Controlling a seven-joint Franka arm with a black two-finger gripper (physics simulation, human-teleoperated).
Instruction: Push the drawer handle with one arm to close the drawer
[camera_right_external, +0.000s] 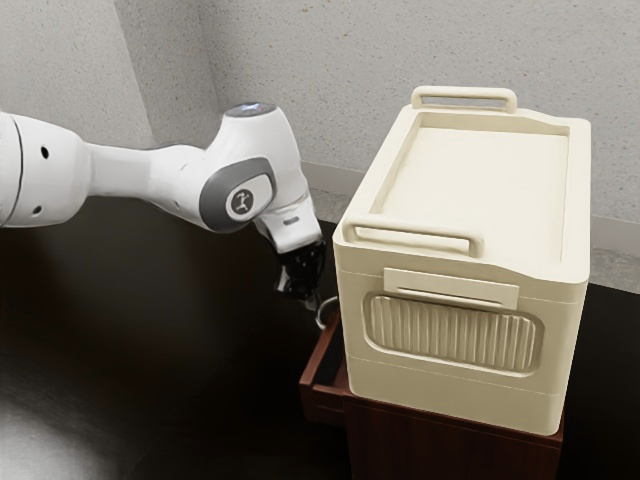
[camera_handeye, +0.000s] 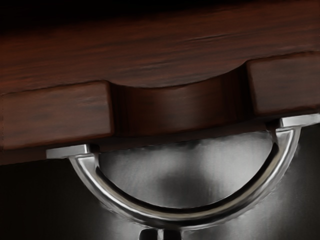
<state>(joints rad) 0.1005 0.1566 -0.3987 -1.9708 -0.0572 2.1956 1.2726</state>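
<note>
The black gripper (camera_right_external: 302, 275) points down at the arm's end, its tip beside the curved metal handle (camera_right_external: 321, 314) of the reddish-brown drawer (camera_right_external: 320, 354). That drawer stands partly open, jutting from under the cream box toward the arm. In the wrist view the silver handle (camera_handeye: 175, 217) arcs out from the drawer's notched front (camera_handeye: 60, 112). Two dark fingertips of the gripper (camera_handeye: 160, 234) sit close together at the outside of the handle's bend, with nothing held; whether they touch it I cannot tell.
A large cream box (camera_right_external: 455, 320) with two top handles stands on the brown cabinet (camera_right_external: 450, 445), rising close beside my hand. The dark table (camera_right_external: 150, 350) extends under the arm, and a speckled grey wall (camera_right_external: 400, 60) is behind.
</note>
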